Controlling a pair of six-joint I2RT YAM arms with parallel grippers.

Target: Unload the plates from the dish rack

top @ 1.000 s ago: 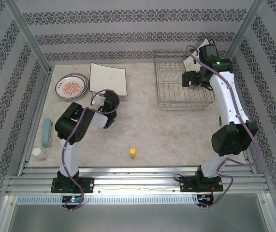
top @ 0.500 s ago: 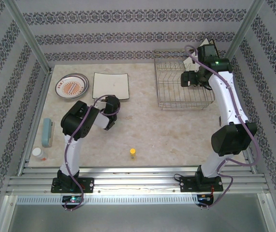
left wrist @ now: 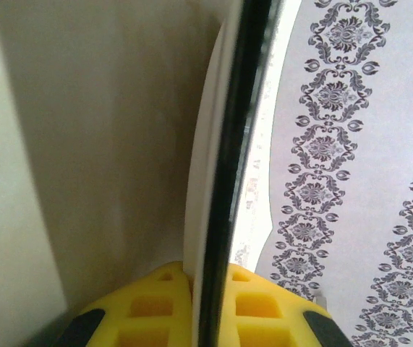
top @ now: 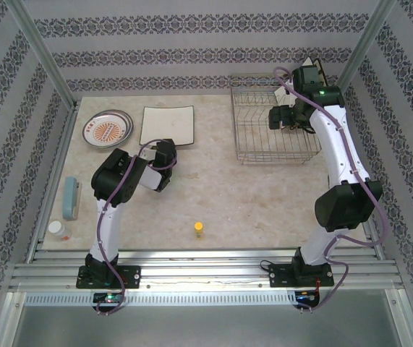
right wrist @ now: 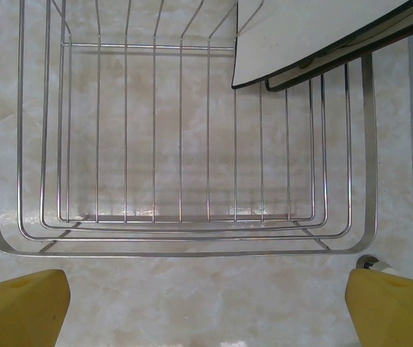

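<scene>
A square cream plate (top: 167,124) with a dark rim shows its plain white face at the left rear of the table. My left gripper (top: 165,147) is shut on its near edge. In the left wrist view the plate (left wrist: 224,181) runs edge-on between the yellow fingers (left wrist: 155,303) of the left gripper (left wrist: 210,278). A round plate (top: 108,130) with an orange pattern lies flat to its left. My right gripper (top: 278,117) hangs open over the wire dish rack (top: 264,148). Two square plates (right wrist: 314,32) lean at the rack's (right wrist: 181,242) far right corner, beyond my open right gripper (right wrist: 206,307).
A small yellow bottle (top: 200,229) stands near the table's front middle. A pale blue block (top: 70,197) and a white jar (top: 58,230) sit at the left edge. Metal posts and patterned walls close in the table.
My left gripper has carried the square plate slightly right and turned it squarer to the table. The right gripper has edged a little left over the rack.
</scene>
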